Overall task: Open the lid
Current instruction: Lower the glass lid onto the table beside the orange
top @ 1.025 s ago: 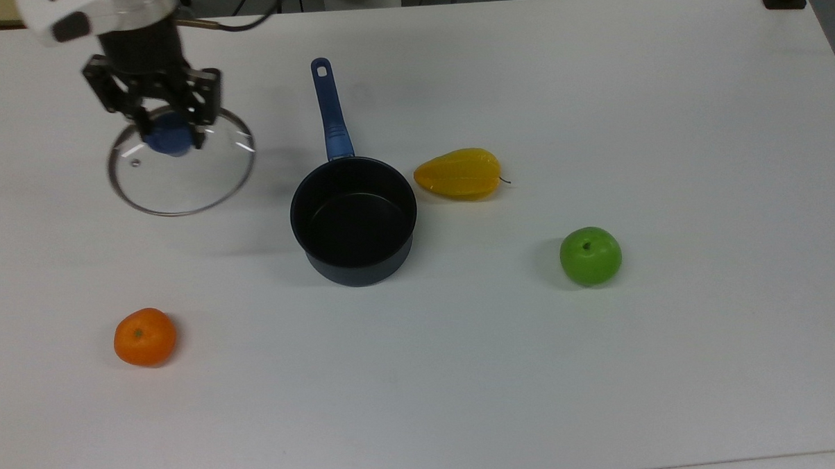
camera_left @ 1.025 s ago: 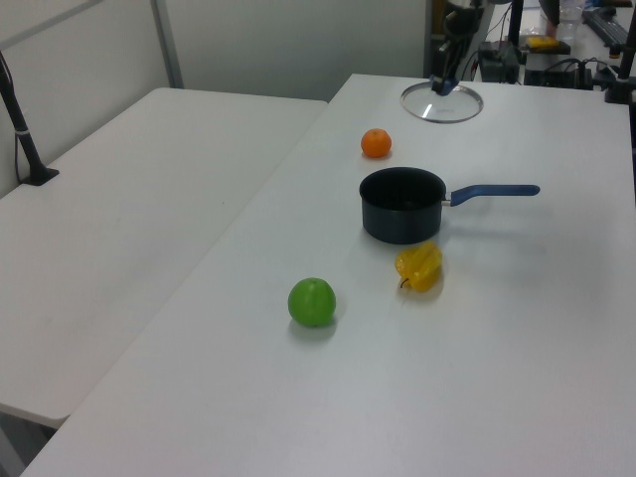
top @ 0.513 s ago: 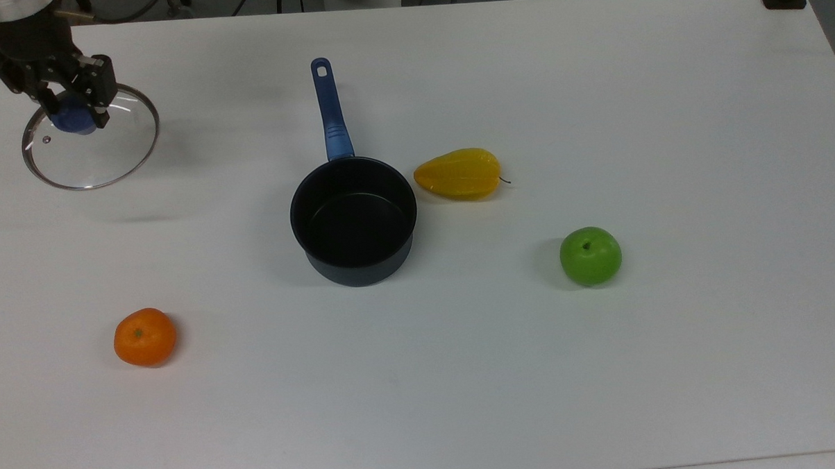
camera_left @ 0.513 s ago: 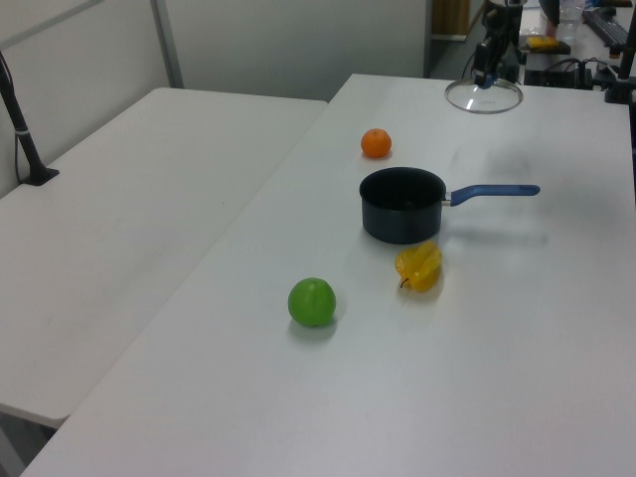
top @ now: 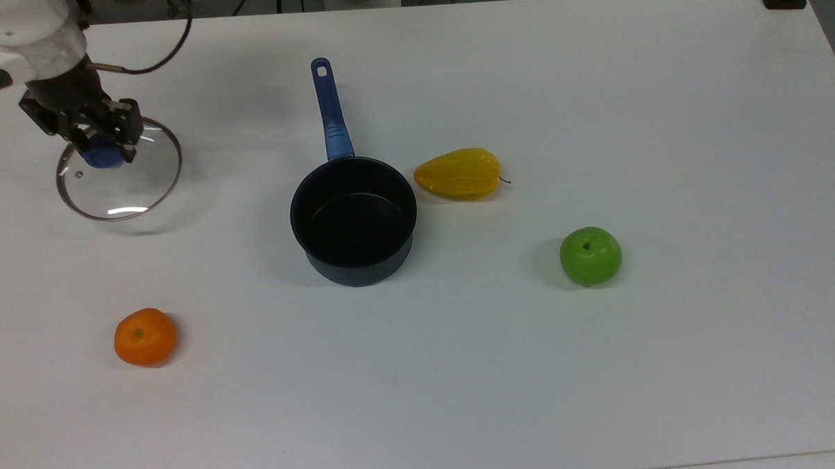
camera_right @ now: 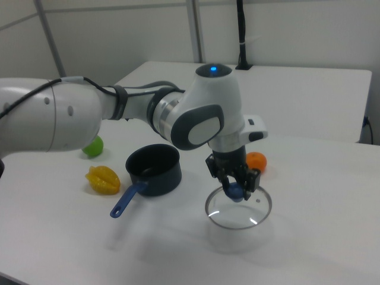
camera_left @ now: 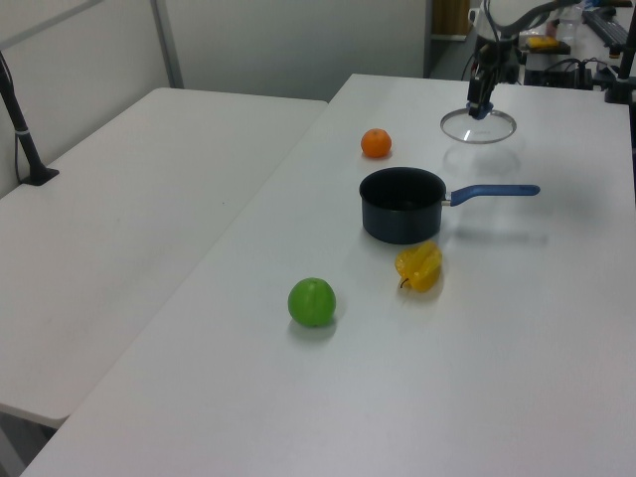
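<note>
Since half a second ago the gripper (top: 102, 143), pinching the knob, has carried the glass lid (top: 119, 177) downward (held above the table (top: 593, 82)), well apart from the open saucepan (top: 353, 219).

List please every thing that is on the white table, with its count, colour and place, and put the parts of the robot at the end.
lid: 1, clear glass with metal rim and blue knob, near the top view's left edge, held by its knob, apart from the saucepan
saucepan: 1, dark with a long blue handle, uncovered and empty, middle of the table
starfruit: 1, yellow, just to the top view's right of the saucepan
apple: 1, green, further to the top view's right, nearer the front edge
orange: 1, orange, at the top view's lower left
table: 1, white, under everything
arm: 1, white and grey, reaching over the table in the right view
gripper: 1, black, shut on the lid's knob
</note>
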